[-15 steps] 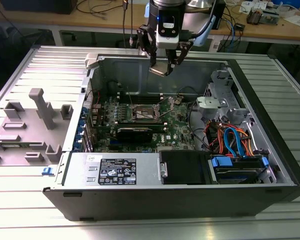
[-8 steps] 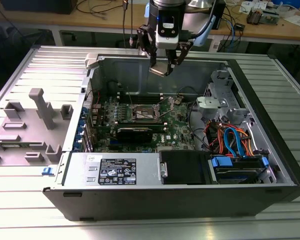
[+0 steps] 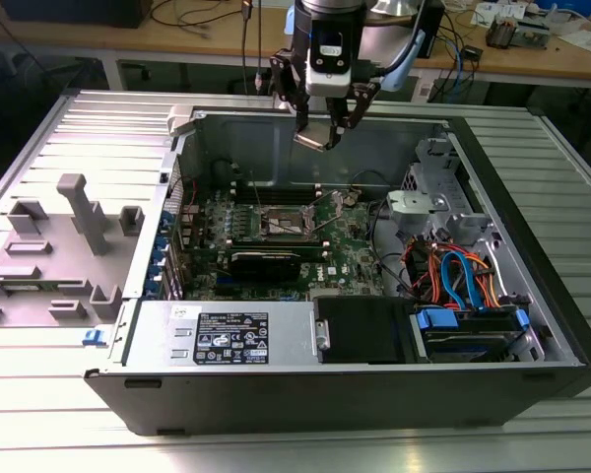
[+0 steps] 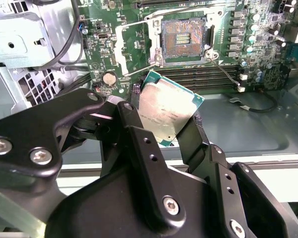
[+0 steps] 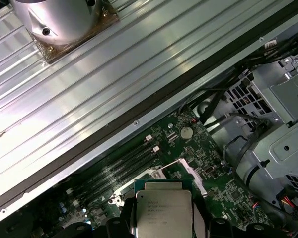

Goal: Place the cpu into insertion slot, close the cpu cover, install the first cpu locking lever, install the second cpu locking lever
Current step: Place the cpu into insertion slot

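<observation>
**Chip held in the air above the open computer case**

From where I stand, the gripper (image 3: pixel 324 131) hangs over the open computer case (image 3: pixel 276 399), close to the wall farthest from the exterior camera. Its jaws are partly closed, just wide enough to pinch the cpu (image 3: pixel 312 138) by two opposite edges. In the second wrist view the black fingers (image 4: pixel 139 141) press against the sides of the chip (image 4: pixel 169 110), which sits tilted between them with its silvery top showing and a thin green border around it. The first wrist view shows the same chip (image 5: pixel 163 213) clamped above the green circuit board (image 5: pixel 186 148).

The chip is well clear of the board and touches nothing but the fingers. The insertion slot (image 3: pixel 284 223) lies below it, toward the middle of the board (image 3: pixel 355 251), just beside the long black memory slots (image 4: pixel 208 74). In the second wrist view the slot (image 4: pixel 183 39) lies uncovered, dark centre and metal rim in plain sight.

A black drive box (image 3: pixel 360 330) sits along the case's near edge, with orange and blue cables (image 3: pixel 453 271) bundled toward its corner on the exterior view's right. The case rests on a ribbed metal table (image 3: pixel 79 434).
</observation>
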